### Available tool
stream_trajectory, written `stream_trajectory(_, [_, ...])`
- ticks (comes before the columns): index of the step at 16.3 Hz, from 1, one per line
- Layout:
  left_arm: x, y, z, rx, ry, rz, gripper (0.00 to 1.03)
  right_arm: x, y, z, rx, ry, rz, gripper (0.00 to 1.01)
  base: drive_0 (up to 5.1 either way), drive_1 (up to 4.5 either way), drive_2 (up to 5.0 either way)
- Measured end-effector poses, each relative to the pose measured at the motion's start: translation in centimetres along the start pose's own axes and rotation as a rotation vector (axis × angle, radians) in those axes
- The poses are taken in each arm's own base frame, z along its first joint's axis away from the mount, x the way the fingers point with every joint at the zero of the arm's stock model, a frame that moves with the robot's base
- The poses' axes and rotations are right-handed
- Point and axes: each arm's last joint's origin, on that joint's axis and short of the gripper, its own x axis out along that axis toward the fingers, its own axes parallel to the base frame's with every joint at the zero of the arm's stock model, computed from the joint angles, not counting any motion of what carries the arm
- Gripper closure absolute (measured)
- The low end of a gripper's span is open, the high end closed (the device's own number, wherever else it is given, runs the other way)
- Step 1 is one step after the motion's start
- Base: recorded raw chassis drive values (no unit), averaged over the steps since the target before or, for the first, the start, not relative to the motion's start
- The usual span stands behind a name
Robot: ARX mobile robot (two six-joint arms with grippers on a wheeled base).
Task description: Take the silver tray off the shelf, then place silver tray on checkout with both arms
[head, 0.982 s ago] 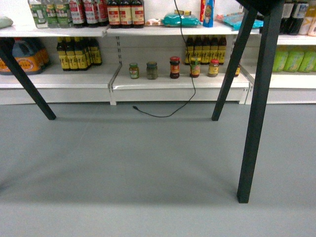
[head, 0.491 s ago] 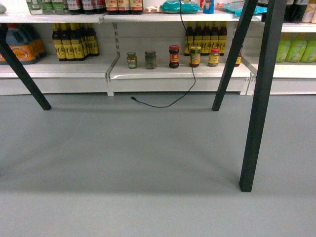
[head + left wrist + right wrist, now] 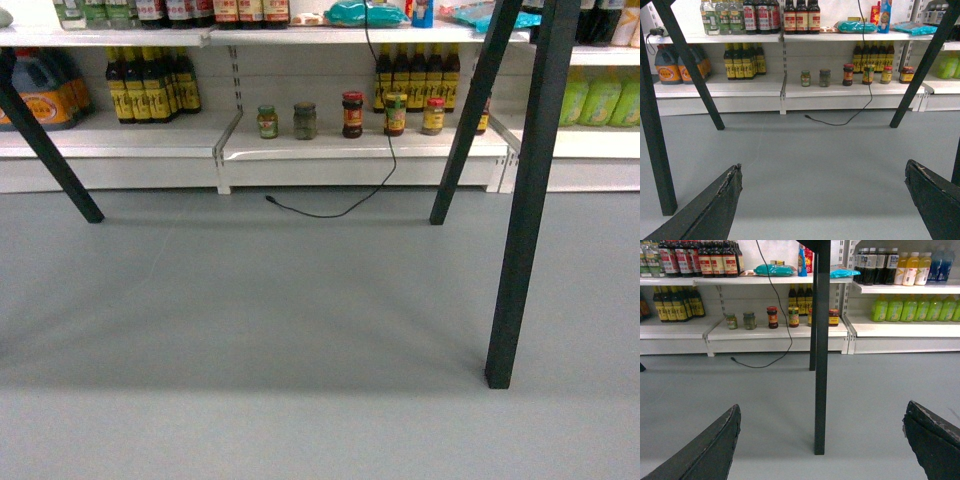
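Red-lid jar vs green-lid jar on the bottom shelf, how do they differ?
The red-lid jar is taller with dark contents; the green-lid jar is shorter with greenish contents. The red-lid jar stands right of the grey-lid jar and near the black cable; the green-lid jar stands at the left end of the row. Both stand upright on the same white shelf.

Four slanted black metal legs [image 3: 525, 190] on the grey floor. Six small glass jars [image 3: 352, 112] in a row on the lowest white shelf board [image 3: 360, 150]. One thin black cable [image 3: 385, 165].
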Motion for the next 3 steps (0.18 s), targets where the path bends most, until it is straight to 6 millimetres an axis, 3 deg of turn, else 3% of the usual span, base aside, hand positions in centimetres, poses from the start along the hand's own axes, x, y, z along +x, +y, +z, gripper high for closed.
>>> stream_trajectory(3, [0.0, 0.0, 0.0, 0.0, 0.0, 0.0, 0.05, 0.0, 0.0, 0.0, 0.0, 0.0, 0.0, 0.03, 0.0, 0.0, 0.0])
